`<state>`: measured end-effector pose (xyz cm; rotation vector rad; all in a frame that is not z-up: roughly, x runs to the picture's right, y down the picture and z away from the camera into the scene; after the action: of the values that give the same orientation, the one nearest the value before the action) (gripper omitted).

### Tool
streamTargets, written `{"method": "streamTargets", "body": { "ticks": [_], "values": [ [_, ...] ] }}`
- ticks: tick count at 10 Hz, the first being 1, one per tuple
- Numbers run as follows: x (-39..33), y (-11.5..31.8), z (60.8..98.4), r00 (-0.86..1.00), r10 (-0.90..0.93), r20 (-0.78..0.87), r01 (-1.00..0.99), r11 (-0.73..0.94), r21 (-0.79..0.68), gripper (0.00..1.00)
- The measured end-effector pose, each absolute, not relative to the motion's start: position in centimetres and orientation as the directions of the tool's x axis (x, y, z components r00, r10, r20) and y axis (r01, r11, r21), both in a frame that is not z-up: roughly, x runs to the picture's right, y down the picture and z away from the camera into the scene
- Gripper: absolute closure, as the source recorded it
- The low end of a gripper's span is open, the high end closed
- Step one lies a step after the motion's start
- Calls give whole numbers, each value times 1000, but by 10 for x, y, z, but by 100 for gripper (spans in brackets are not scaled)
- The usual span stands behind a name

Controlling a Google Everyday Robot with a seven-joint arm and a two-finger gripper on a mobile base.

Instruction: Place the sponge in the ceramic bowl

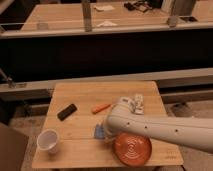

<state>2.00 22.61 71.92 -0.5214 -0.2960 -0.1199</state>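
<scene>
The sponge, a small blue-grey pad, is held above the wooden table just left of the arm's rounded end. The ceramic bowl, an orange-red dish with rings inside, sits near the table's front edge, right of the sponge. My white arm reaches in from the right, passing just above the bowl. The gripper is at the sponge's right edge, mostly hidden under the arm's last joint.
A black block lies at the left, and a white cup stands at the front left corner. An orange stick-like item and a small white object lie mid-table. A dark counter runs behind.
</scene>
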Motion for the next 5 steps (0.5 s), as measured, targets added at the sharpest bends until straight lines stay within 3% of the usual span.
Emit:
{"method": "streamTargets", "body": {
  "ticks": [5],
  "values": [
    [44, 237, 719, 954, 20, 298, 135, 861, -489, 99]
  ]
}}
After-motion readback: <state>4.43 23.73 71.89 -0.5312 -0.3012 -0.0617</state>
